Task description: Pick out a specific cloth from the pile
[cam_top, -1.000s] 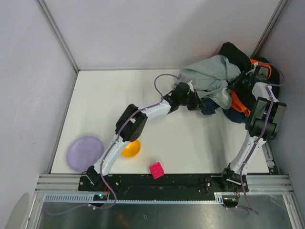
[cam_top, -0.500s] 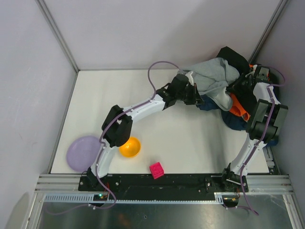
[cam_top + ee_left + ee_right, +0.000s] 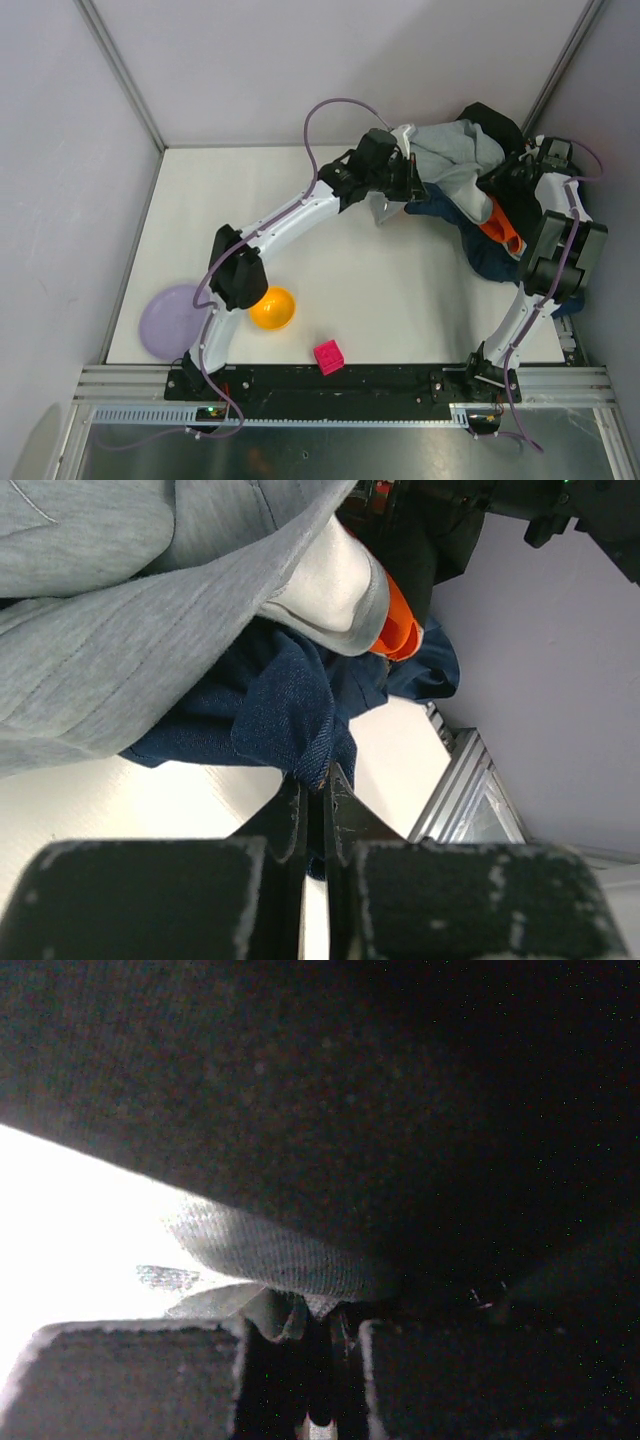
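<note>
A purple plate (image 3: pixel 177 318) lies at the near left of the table (image 3: pixel 200 220), with an orange bowl (image 3: pixel 272 308) just to its right and a pink cube (image 3: pixel 328 356) further along, close to the front edge.

From there the left arm reaches up and across to the far right corner. Its end effector (image 3: pixel 316 785) is pinched tight on a fold of the navy cloth (image 3: pixel 280 705). The wrist view shows the two fingers pressed together with the denim-like edge caught between them. The cloth comes out from beneath the pile (image 3: pixel 455 155) at its near left side and trails down onto the table. A grey garment (image 3: pixel 120 630) hangs over it from above. A bit of orange fabric (image 3: pixel 398 630) shows just beyond the grey hem.

The pile sits against the back right corner, with a black garment (image 3: pixel 490 115) on top.

Furthest right, the right arm bends over the pile from the side. Its end effector (image 3: pixel 318 1330) is buried in dark fabric. The fingers are drawn close together with a pale woven fold of the pile squeezed between them. I cannot tell which garment that fold belongs to.
</note>
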`<state>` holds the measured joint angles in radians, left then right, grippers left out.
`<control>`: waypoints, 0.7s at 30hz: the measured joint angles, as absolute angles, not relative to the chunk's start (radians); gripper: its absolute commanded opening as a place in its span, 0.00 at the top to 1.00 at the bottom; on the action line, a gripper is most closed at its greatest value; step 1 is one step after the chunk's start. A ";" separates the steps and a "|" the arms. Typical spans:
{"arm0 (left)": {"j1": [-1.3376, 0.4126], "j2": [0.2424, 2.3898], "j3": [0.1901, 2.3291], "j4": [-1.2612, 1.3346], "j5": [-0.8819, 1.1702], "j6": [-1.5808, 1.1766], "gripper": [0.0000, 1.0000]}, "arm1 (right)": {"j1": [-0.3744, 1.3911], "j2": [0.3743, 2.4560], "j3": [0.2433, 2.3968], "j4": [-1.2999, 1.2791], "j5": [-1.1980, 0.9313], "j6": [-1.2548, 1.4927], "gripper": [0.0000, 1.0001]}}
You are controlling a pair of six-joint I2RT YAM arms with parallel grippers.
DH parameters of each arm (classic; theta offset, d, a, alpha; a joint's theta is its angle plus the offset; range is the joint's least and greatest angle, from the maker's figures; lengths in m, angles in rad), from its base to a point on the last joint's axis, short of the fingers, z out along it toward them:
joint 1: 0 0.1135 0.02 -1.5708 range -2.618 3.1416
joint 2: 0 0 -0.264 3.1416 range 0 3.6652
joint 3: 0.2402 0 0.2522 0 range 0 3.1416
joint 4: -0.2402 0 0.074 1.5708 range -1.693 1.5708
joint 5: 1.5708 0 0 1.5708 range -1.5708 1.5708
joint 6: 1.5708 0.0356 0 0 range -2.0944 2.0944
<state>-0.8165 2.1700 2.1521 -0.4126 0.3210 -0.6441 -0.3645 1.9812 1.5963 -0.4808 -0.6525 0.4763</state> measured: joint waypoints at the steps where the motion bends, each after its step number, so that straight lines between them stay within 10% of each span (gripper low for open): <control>1: -0.815 2.165 2.154 -0.423 0.321 -0.638 0.99 | -0.365 1.978 1.596 -0.482 -0.654 0.479 0.95; 6: -0.801 2.129 2.154 -0.484 0.322 -0.608 0.99 | -0.367 1.967 1.601 -0.496 -0.669 0.503 0.88; 11: -0.782 2.069 2.141 -0.524 0.328 -0.569 0.99 | -0.367 1.947 1.615 -0.506 -0.683 0.519 0.58; 21: -0.757 1.499 1.583 -0.448 0.330 -0.561 0.99 | -0.368 1.844 1.561 -0.558 -0.647 0.482 0.21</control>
